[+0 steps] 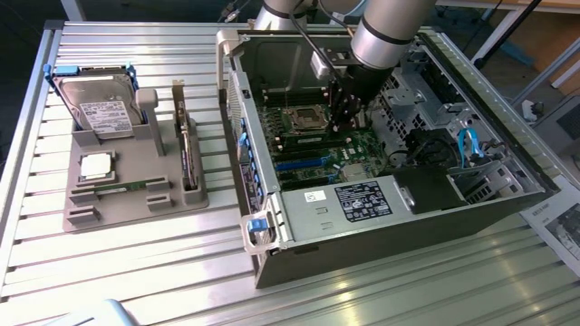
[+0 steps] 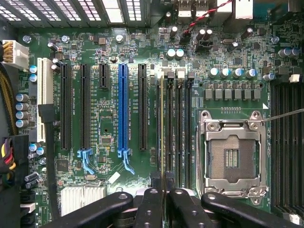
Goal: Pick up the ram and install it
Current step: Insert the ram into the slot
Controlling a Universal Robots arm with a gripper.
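Note:
My gripper (image 2: 164, 183) is shut on the ram (image 2: 162, 123), which I see edge-on as a thin pale line running away from the fingertips (image 2: 156, 179). The ram lies along the outermost of the memory slots (image 2: 178, 128), between a long black expansion slot (image 2: 142, 107) and the empty processor socket (image 2: 231, 156). Whether it rests in the slot or hangs just above it I cannot tell. In the exterior view the gripper (image 1: 341, 115) reaches down into the open computer case (image 1: 363, 224), over the motherboard (image 1: 354, 153).
A grey holder (image 1: 136, 197) on the exterior view's left carries a hard drive (image 1: 100, 109), a square silver chip (image 1: 95, 166), an upright card (image 1: 186, 146) and another green stick (image 1: 122, 185). The case walls, drive cage (image 1: 480, 176) and cables (image 1: 466, 146) close in around the arm.

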